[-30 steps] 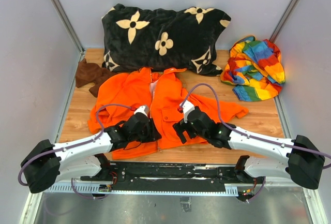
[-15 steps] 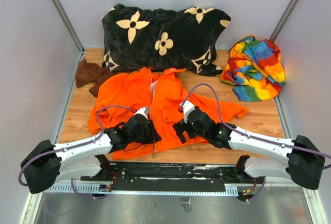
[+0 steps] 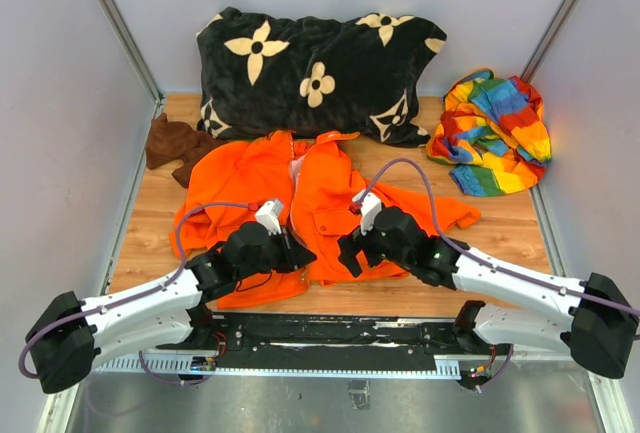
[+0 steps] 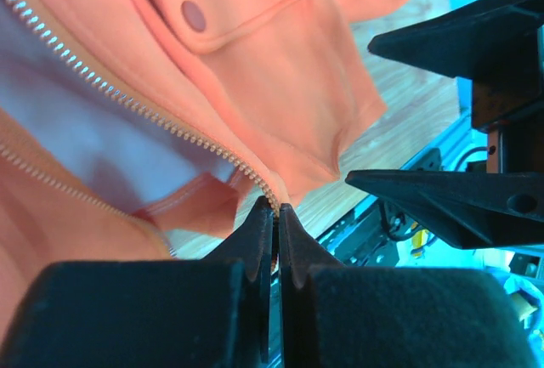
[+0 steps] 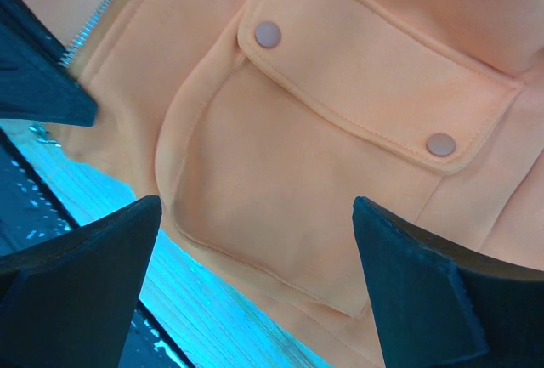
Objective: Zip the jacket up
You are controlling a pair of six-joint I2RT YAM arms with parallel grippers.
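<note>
The orange jacket (image 3: 250,178) lies unzipped on the wooden table, collar at the far side. My left gripper (image 3: 298,255) is at the hem's middle. In the left wrist view the left gripper (image 4: 276,212) is shut on the bottom end of the zipper (image 4: 127,100), with pale lining (image 4: 85,147) beside the teeth. My right gripper (image 3: 350,253) is open, next to the left one. In the right wrist view it (image 5: 255,206) hovers wide open over the patch pocket (image 5: 340,130), holding nothing.
A black pillow with cream flowers (image 3: 310,68) lies at the back. A rainbow-striped cloth (image 3: 495,133) sits at the back right and a small brown cloth (image 3: 175,143) at the back left. The black base rail (image 3: 330,338) runs just below the hem.
The left arm has shifted and lowered its elbow, its gripper staying at the hem. The right gripper has edged slightly right. The small dangling piece seen below the hem no longer shows.
</note>
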